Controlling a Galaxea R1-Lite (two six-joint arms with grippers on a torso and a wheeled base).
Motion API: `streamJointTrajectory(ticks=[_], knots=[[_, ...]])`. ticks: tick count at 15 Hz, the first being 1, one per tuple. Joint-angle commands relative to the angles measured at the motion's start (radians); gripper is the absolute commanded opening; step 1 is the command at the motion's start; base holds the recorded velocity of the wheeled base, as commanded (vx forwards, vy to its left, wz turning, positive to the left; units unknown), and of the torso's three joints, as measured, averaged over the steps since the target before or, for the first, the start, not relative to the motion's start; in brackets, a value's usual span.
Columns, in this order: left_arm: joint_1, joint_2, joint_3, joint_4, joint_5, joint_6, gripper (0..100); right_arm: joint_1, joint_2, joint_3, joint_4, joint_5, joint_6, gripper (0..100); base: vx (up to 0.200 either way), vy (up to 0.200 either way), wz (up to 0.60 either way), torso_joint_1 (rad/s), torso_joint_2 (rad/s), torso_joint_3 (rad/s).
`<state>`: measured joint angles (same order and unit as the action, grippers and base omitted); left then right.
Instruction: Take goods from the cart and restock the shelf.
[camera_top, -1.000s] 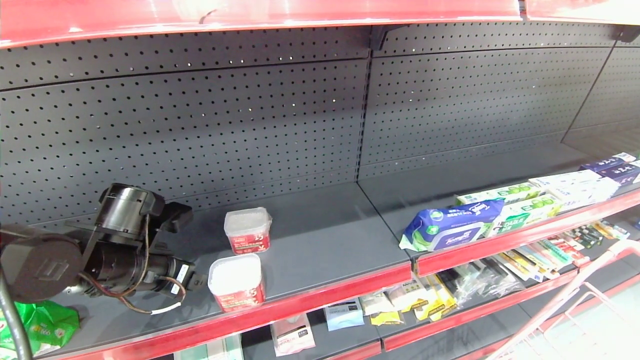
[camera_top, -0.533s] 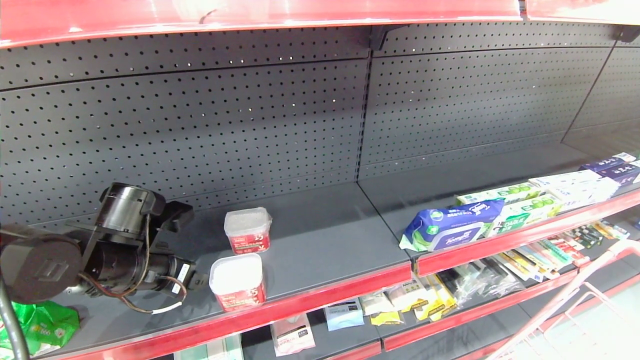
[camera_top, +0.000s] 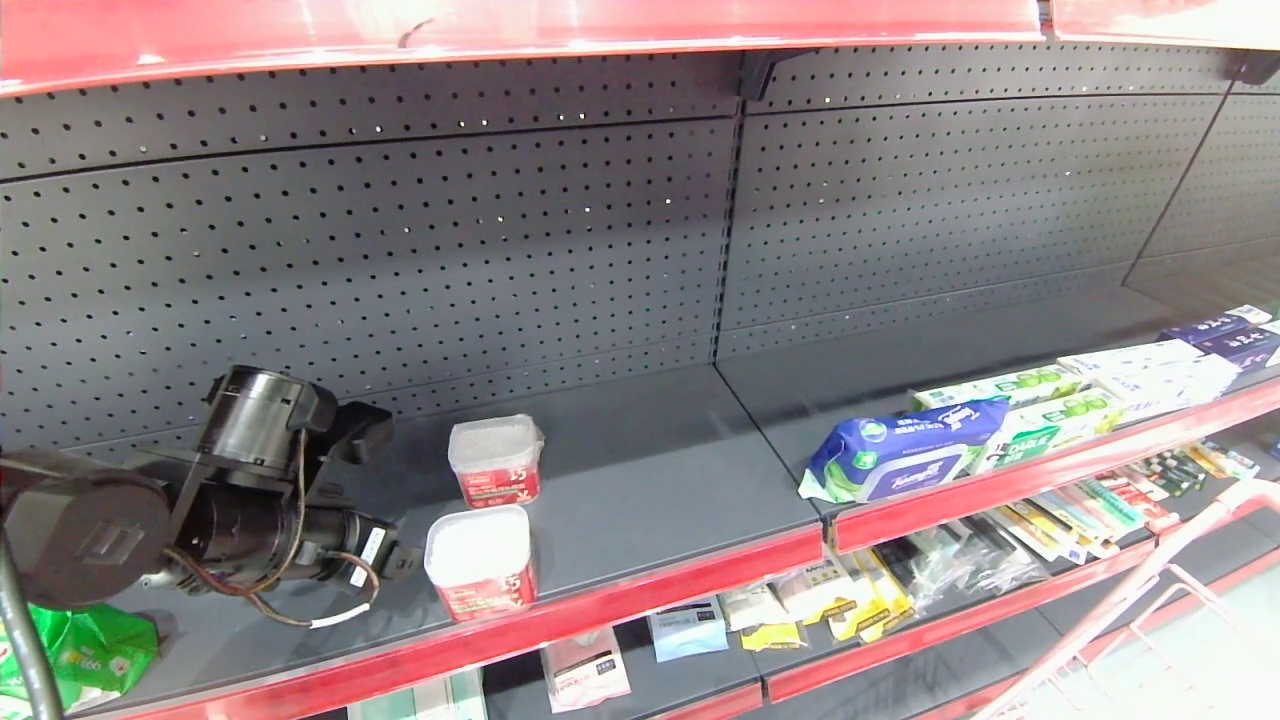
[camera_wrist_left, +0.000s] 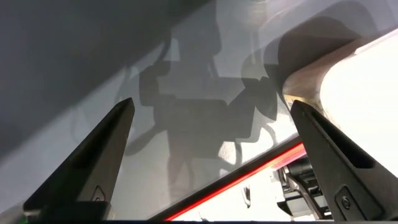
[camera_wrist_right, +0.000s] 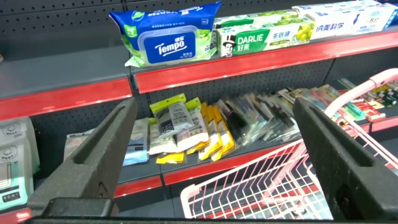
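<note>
- Showing the front tub (camera_top: 478, 560) (white lid, red label) upright near the front edge of the grey shelf (camera_top: 640, 470), with a rear tub (camera_top: 495, 460) of the same kind well behind it.
- Judged light and rigid, with smooth plastic walls that are probably slippery.
- Best gripped across the body below the lid, since the lid might flex or pop off.
- Spread wide and holding nothing, level with the front tub: left gripper (camera_top: 392, 562), with one finger (camera_wrist_left: 329, 155) just beside the tub wall (contact not discernible).
- Likewise wide open and empty, above the pink cart (camera_wrist_right: 249, 180): right gripper (camera_wrist_right: 214, 102).
</note>
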<state>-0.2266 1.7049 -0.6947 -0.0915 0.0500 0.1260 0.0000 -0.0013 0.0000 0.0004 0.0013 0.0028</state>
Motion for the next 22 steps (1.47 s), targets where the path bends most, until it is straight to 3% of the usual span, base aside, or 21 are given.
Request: streamJointTrajectory(ticks=[1, 19, 21, 22], knots=[[0.000, 0.004, 0.000, -0.002, 0.001, 0.000, 100, 0.000, 0.001, 0.000, 0.000, 0.000, 0.000, 100, 0.000, 0.000, 0.00, 0.000, 0.00, 0.000], [-0.017, -0.005, 0.006, -0.022, 0.007, -0.002, 100, 0.002, 0.001, 0.000, 0.000, 0.000, 0.000, 100, 0.000, 0.000, 0.00, 0.000, 0.00, 0.000], [0.006, -0.018, 0.006, -0.047, 0.010, -0.002, 100, 0.000, 0.001, 0.000, 0.000, 0.000, 0.000, 100, 0.000, 0.000, 0.00, 0.000, 0.00, 0.000], [0.069, -0.077, 0.009, -0.051, 0.002, 0.001, 100, 0.000, 0.001, 0.000, 0.001, 0.000, 0.000, 100, 0.000, 0.000, 0.00, 0.000, 0.00, 0.000]])
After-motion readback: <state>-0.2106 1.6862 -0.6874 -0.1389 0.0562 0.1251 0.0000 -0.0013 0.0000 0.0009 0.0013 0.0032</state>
